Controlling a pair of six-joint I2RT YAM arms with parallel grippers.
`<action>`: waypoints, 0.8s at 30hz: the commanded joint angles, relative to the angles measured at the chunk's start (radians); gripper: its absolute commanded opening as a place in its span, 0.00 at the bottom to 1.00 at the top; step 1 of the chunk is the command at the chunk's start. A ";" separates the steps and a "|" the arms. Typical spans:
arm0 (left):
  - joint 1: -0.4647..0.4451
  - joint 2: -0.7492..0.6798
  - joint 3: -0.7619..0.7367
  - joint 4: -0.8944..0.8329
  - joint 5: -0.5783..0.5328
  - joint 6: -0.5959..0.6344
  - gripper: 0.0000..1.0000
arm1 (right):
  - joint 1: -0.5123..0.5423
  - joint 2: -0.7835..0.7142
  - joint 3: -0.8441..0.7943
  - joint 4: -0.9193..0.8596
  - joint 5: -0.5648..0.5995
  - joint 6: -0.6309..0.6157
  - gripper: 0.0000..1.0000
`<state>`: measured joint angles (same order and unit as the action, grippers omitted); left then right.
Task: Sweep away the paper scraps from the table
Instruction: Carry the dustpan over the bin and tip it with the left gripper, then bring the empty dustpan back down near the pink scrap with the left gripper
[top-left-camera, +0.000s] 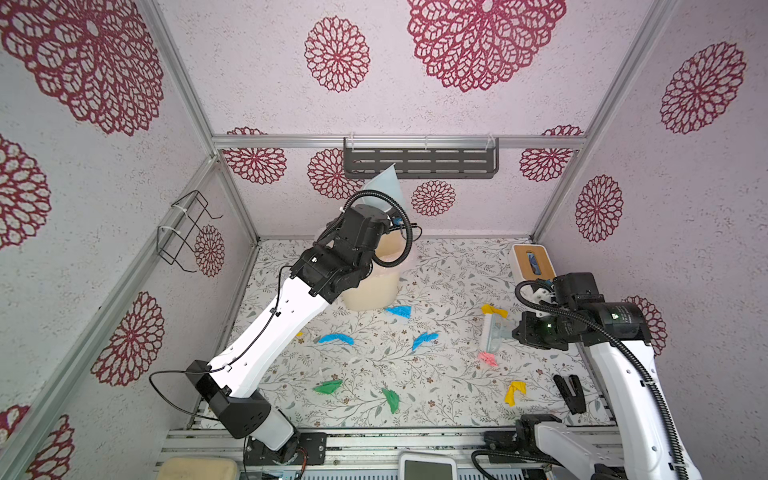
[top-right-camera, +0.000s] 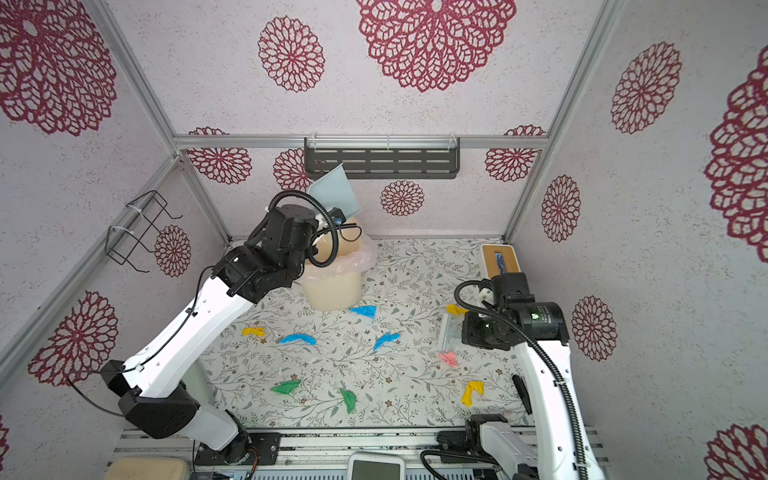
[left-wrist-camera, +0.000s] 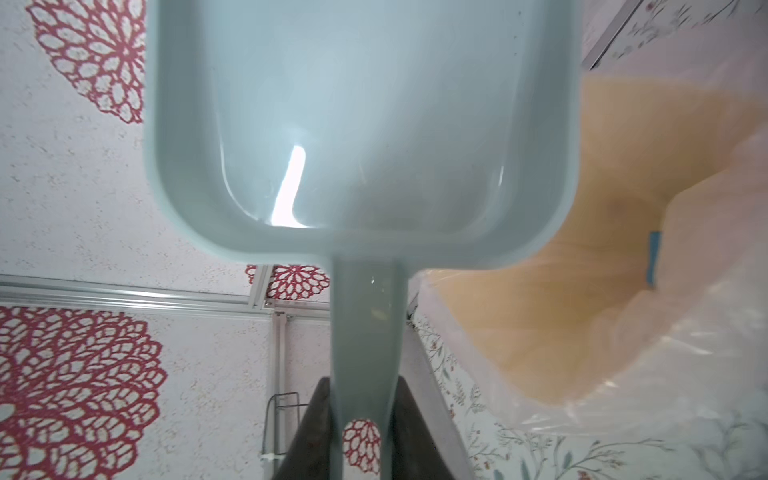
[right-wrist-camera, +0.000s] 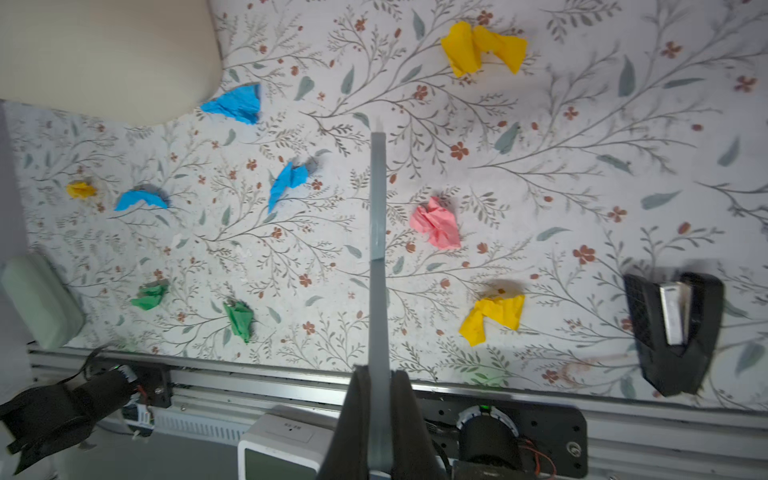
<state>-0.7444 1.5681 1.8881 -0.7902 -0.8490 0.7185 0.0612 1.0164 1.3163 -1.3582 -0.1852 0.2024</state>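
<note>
White, rough-textured walls (top-left-camera: 257, 62) printed with crimson flower medallions (top-left-camera: 337, 54) close in three sides, joined by aluminium frame rails (top-left-camera: 282, 142). A dark slotted metal shelf (top-left-camera: 419, 163) hangs from the back rail, and a black wire rack (top-left-camera: 179, 232) is tied to the left wall's rail. The light is soft and even.

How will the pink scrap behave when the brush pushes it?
Likely very light: the pink scrap is thin crumpled paper, so it should slide readily. Its raised folds may let it tumble or slip past the brush.
</note>
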 joint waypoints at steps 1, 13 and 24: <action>-0.055 0.000 0.007 -0.100 0.085 -0.264 0.00 | -0.004 -0.039 -0.011 -0.051 0.155 -0.001 0.00; -0.136 0.021 -0.171 -0.211 0.591 -0.643 0.00 | -0.004 -0.075 -0.160 0.056 0.250 0.039 0.00; -0.192 0.007 -0.379 -0.209 0.832 -0.754 0.00 | -0.001 0.030 -0.144 0.073 0.232 0.045 0.00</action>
<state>-0.9203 1.5890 1.5364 -0.9905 -0.1066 0.0154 0.0616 1.0309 1.1561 -1.2942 0.0311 0.2291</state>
